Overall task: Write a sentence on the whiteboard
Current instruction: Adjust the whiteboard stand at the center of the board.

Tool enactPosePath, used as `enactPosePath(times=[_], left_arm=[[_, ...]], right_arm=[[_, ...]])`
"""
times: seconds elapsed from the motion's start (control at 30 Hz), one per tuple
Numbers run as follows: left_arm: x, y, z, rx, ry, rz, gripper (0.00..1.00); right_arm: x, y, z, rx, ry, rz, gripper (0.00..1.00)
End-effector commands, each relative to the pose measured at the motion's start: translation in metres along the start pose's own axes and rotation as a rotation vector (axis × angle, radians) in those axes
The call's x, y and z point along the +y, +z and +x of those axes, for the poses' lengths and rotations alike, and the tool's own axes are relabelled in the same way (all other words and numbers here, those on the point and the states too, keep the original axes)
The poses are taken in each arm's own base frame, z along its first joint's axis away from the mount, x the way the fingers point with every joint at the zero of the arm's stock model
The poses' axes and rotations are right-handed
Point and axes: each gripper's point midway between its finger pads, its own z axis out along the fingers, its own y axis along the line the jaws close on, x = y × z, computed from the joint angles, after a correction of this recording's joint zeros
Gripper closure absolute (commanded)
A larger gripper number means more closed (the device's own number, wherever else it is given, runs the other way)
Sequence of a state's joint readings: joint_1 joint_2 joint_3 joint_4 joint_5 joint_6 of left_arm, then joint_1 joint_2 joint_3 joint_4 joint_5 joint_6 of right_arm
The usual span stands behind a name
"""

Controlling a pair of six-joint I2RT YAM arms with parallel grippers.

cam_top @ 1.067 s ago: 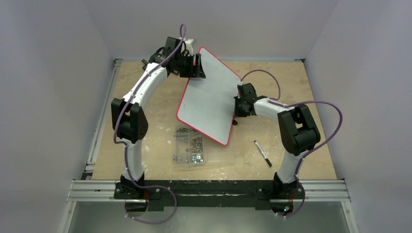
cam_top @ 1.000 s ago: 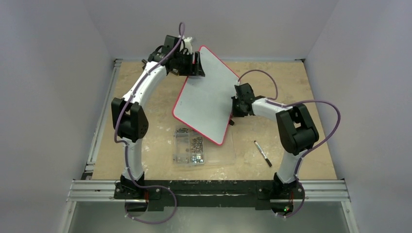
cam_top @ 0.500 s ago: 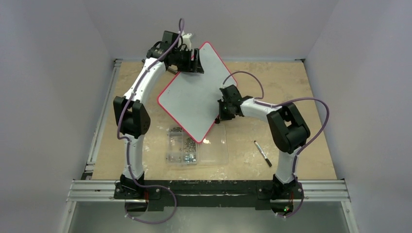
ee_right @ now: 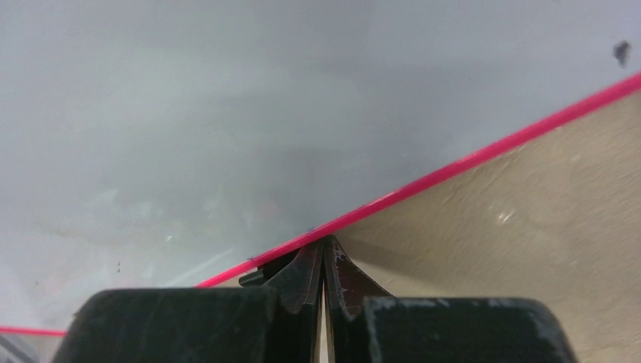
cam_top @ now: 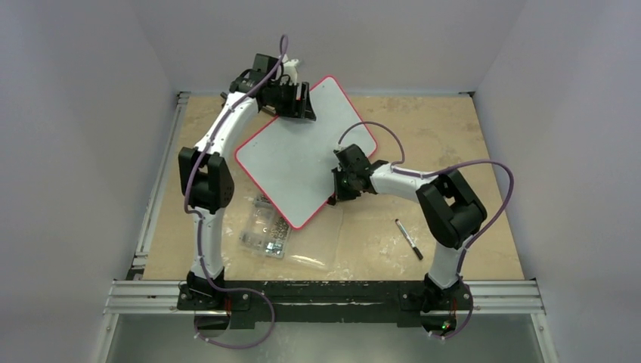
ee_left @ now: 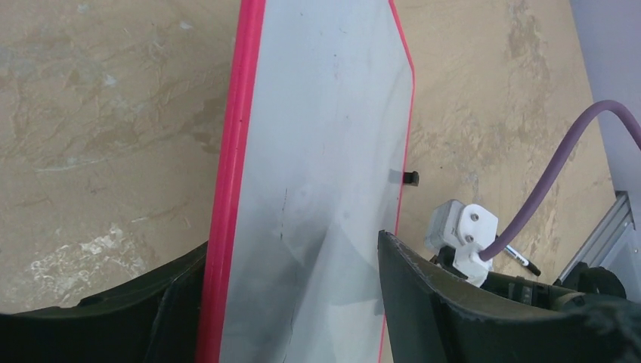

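whiteboard (cam_top: 298, 162) has swung leftward across the desk (cam_top: 453, 128), shoving the clear screw box (cam_top: 264, 231) aside. left claw (cam_top: 300, 104) is open around its raised far corner; right claw (cam_top: 337, 190), pinched together, presses its tips against the red rim (ee_right: 453, 170) on the right side.

Top camera looks down from behind — both wrist cameras, close in, share the whiteboard (cam_top: 302, 162).

readable text: none | whiteboard (cam_top: 298, 166): face carries no legible words in any view | labels, brands, numbers, signs: none legible anywhere
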State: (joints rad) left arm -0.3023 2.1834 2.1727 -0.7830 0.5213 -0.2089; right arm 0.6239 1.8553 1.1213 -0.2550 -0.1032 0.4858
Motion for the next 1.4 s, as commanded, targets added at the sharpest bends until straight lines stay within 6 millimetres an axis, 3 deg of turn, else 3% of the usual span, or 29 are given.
enactPosePath(times=[0.0,0.27,0.6,0.83,1.0,1.13,1.2,1.37], left_arm=[[-0.061,0.027,0.072,0.243,-0.051,0.202,0.35],[-0.074,0.026,0.1,0.292,-0.029,0.229,0.35],[-0.076,0.014,0.088,0.253,0.002,0.187,0.33],[-0.084,0.004,0.072,0.208,0.007,0.179,0.27],[-0.088,-0.003,0.06,0.175,0.019,0.17,0.17],[-0.094,-0.011,0.051,0.147,0.032,0.173,0.09],[-0.096,-0.014,0.047,0.133,0.036,0.173,0.07],[-0.103,-0.027,0.034,0.095,0.06,0.162,0.0]], right_arm=[[0.056,-0.006,0.03,0.051,-0.008,-0.188,1.0],[0.073,-0.012,0.04,0.056,-0.021,-0.204,1.0],[0.044,-0.032,0.031,0.011,-0.071,-0.034,0.98],[0.033,-0.06,0.028,-0.024,-0.09,0.015,0.81],[0.028,-0.078,0.022,-0.055,-0.103,0.051,0.49],[0.023,-0.093,0.021,-0.079,-0.105,0.065,0.31],[0.017,-0.102,0.02,-0.1,-0.093,0.09,0.26],[0.004,-0.123,0.022,-0.153,-0.065,0.138,0.25]])
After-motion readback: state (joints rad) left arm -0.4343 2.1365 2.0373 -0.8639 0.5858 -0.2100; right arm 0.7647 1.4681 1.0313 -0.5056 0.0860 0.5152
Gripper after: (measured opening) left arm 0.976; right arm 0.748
